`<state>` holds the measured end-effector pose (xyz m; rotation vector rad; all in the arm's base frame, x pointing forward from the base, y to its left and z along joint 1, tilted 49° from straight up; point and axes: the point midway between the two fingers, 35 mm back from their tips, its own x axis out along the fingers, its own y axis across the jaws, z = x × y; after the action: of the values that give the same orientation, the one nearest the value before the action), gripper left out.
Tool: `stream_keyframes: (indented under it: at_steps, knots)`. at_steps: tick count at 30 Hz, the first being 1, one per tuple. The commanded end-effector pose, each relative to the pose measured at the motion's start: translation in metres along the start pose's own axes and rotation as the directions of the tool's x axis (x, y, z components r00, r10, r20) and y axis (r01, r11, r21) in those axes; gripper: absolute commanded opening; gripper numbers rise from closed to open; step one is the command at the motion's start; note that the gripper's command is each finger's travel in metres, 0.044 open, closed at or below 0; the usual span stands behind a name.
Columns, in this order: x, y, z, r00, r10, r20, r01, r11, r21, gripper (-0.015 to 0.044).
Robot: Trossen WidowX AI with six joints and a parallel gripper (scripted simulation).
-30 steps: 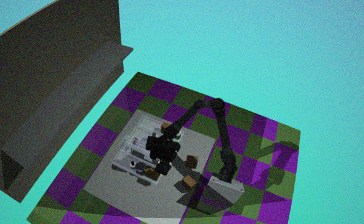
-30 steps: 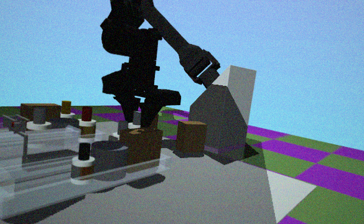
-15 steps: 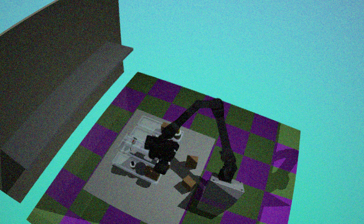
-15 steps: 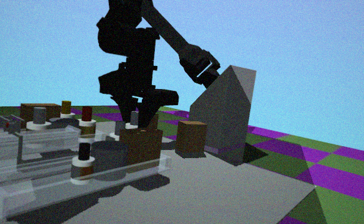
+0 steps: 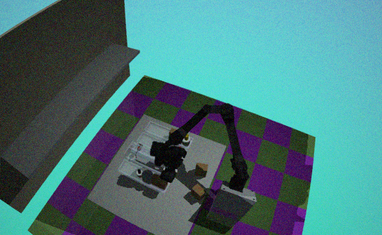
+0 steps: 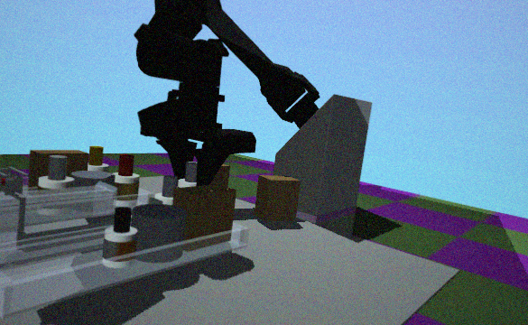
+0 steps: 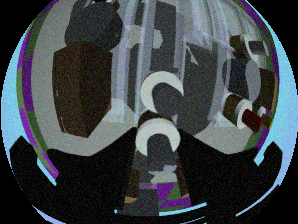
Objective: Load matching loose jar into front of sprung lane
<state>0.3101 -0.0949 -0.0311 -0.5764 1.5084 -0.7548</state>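
Between gripper (image 6: 196, 173) fingers, grey-capped jar (image 6: 190, 173)

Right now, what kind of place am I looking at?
Probably a shelf-restocking test bench: a clear plastic lane tray holding small capped jars, on a grey mat, with a black robot arm mounted beside it.

Rack (image 6: 2, 289) looks like clear plastic, see-thru walls w/ a slight sheen. Arm (image 5: 233, 137) is matt black, no shine. Brown blocks (image 6: 278, 197) read as dull wood or card, flat finish. Mat (image 6: 318, 280) under it all is smooth matt grey; floor (image 6: 471, 253) is flat purple/green checks, no gloss. Jars (image 6: 120, 235) have matt white collars, dark caps. Grey base housing (image 6: 331, 153) is plain matt, smooth faces.
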Motion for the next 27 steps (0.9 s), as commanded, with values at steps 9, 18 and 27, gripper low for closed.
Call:
stream_keyframes:
  at_steps: [9, 18, 27]
  knots:
    - [-0.002, -0.002, 0.013, 1.000, -0.002, 0.016, 0.002, 1.000, 0.012, 0.0000]
    - [-0.003, -0.002, 0.017, 1.000, -0.002, 0.016, 0.002, 1.000, 0.012, 0.0000]
    - [-0.004, -0.003, 0.022, 1.000, -0.002, 0.016, 0.002, 1.000, 0.012, 0.0000]
